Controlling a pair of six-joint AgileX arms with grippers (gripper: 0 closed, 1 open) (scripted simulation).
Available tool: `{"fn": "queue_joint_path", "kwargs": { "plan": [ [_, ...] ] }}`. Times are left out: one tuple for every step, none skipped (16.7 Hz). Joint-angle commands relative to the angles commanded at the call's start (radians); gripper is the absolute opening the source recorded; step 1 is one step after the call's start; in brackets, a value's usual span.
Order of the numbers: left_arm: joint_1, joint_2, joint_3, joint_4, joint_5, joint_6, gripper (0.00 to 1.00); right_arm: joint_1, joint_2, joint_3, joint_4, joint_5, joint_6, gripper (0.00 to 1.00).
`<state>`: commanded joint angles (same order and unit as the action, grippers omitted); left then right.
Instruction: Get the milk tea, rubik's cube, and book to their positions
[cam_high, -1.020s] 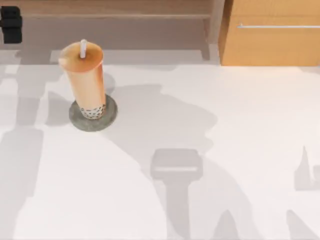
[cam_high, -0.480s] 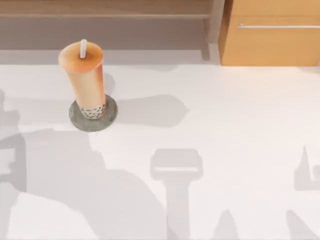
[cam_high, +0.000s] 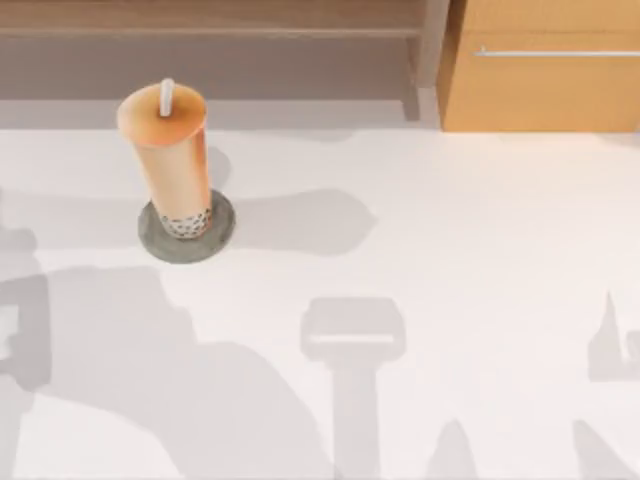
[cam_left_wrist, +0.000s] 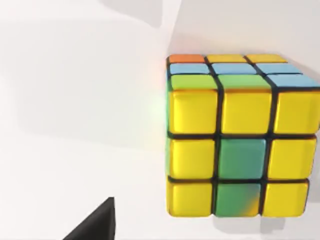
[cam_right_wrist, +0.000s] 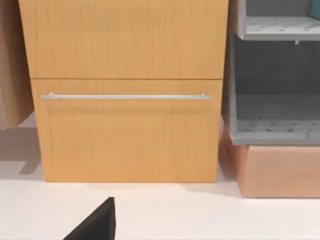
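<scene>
Yellow faces of the cube (cam_left_wrist: 240, 135) sit square to my left wrist camera; it rests on the white counter (cam_left_wrist: 75, 100), close ahead of that arm. I judge it rigid, light and glossy, so the flat opposite faces at mid-height are where I would pinch, square on, because a corner grip would likely slip or twist a layer. I can't tell whether my left gripper is spread or closed.

On the overhead camera the milk tea (cam_high: 170, 160) stands upright on its grey disc (cam_high: 218, 238) at the counter's left, which looks settled. It is tall and top-heavy, so I'd keep clear.

My right arm faces a wooden drawer (cam_right_wrist: 125, 130); I can't tell its gripper's state either.
</scene>
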<state>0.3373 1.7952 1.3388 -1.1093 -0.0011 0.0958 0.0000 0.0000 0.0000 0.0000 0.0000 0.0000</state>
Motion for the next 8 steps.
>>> {"fn": "queue_joint_path", "kwargs": {
  "plan": [
    [0.001, 0.005, -0.01, 0.013, 0.001, 0.0, 1.0, 0.0, 0.0, 0.0, 0.0, 0.0, 0.0, 1.0],
    [0.002, 0.012, -0.026, 0.034, 0.001, -0.001, 1.0, 0.0, 0.0, 0.0, 0.0, 0.0, 0.0, 1.0],
    [0.003, 0.022, -0.045, 0.061, 0.002, 0.0, 1.0, 0.0, 0.0, 0.0, 0.0, 0.0, 0.0, 1.0],
    [0.003, 0.032, -0.067, 0.094, 0.002, 0.0, 1.0, 0.0, 0.0, 0.0, 0.0, 0.0, 0.0, 1.0],
    [0.004, 0.043, -0.09, 0.128, 0.002, 0.001, 1.0, 0.0, 0.0, 0.0, 0.0, 0.0, 0.0, 1.0],
    [0.004, 0.054, -0.112, 0.162, 0.002, 0.002, 1.0, 0.0, 0.0, 0.0, 0.0, 0.0, 0.0, 1.0],
    [0.005, 0.063, -0.131, 0.192, 0.002, 0.003, 1.0, 0.0, 0.0, 0.0, 0.0, 0.0, 0.0, 1.0],
    [0.006, 0.071, -0.146, 0.213, 0.002, 0.003, 1.0, 0.0, 0.0, 0.0, 0.0, 0.0, 0.0, 1.0]
  ]
}}
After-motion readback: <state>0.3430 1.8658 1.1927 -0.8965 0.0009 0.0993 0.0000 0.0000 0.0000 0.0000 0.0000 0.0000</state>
